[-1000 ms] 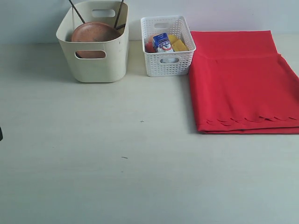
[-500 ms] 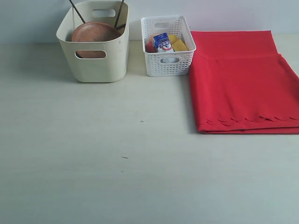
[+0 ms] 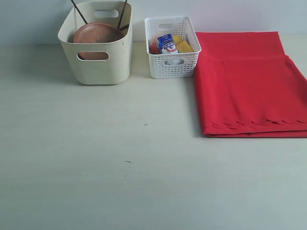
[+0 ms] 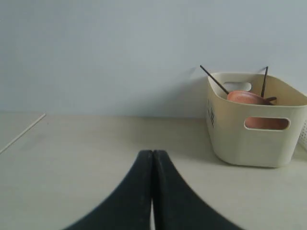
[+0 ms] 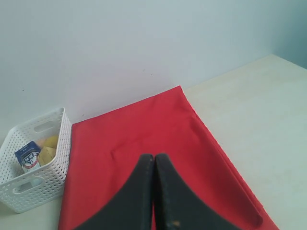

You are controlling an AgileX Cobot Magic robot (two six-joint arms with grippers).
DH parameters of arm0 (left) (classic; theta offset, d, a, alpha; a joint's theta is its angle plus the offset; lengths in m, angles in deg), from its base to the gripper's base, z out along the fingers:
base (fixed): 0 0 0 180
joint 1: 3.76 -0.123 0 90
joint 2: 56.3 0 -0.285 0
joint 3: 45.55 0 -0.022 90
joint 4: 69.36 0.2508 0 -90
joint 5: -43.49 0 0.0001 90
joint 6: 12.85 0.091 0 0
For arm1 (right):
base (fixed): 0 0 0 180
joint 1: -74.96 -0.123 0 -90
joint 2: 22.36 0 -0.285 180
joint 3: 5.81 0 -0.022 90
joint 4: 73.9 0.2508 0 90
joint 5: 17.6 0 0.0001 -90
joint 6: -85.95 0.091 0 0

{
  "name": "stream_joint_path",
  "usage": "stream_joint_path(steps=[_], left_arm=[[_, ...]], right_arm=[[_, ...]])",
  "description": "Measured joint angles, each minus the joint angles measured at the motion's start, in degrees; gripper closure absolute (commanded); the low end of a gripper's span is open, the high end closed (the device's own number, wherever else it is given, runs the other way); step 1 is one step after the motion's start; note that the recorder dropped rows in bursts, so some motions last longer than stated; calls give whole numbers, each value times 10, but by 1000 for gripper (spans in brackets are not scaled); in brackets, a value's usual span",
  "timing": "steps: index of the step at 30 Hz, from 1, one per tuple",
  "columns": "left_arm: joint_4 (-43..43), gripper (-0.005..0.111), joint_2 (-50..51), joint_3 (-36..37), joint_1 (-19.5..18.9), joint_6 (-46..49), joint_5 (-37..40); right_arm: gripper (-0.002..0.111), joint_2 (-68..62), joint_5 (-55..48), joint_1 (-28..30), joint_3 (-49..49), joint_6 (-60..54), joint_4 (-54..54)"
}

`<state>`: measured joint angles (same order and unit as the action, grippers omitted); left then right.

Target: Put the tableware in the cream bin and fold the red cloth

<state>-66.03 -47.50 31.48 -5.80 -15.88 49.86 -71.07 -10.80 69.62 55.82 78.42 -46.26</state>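
The cream bin [image 3: 98, 62] stands at the back left and also shows in the left wrist view [image 4: 254, 141]. Inside it lean a round brown clay plate [image 3: 96, 32] and dark chopsticks [image 3: 123, 12]; other tableware is hidden. The red cloth [image 3: 247, 84] lies folded at the right, its scalloped edge toward the front, and shows in the middle of the right wrist view [image 5: 144, 139]. My left gripper [image 4: 153, 152] is shut and empty, over bare table short of the bin. My right gripper [image 5: 154, 155] is shut and empty above the cloth. Neither arm appears in the exterior view.
A white lattice basket [image 3: 180, 67] holding a milk carton [image 3: 167, 43] and yellow food sits between the bin and the cloth. A pale wall runs behind everything. The light table [image 3: 120, 167] stretches toward the front.
A dark sliver at the exterior view's left edge one second ago is gone. Bin, basket and cloth have not moved.
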Motion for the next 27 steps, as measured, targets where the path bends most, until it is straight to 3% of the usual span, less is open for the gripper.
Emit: stream_joint_path(steps=[17,22,27], left_arm=[[-6,107,-5,2,0,9,22],[-7,107,-5,2,0,9,22],[-7,107,-5,2,0,9,22]], right_arm=[[108,0,1,0,0,-1,0],[108,43,-47,0,3,-76,-113],[108,148,-71,0,61,-84,-138]])
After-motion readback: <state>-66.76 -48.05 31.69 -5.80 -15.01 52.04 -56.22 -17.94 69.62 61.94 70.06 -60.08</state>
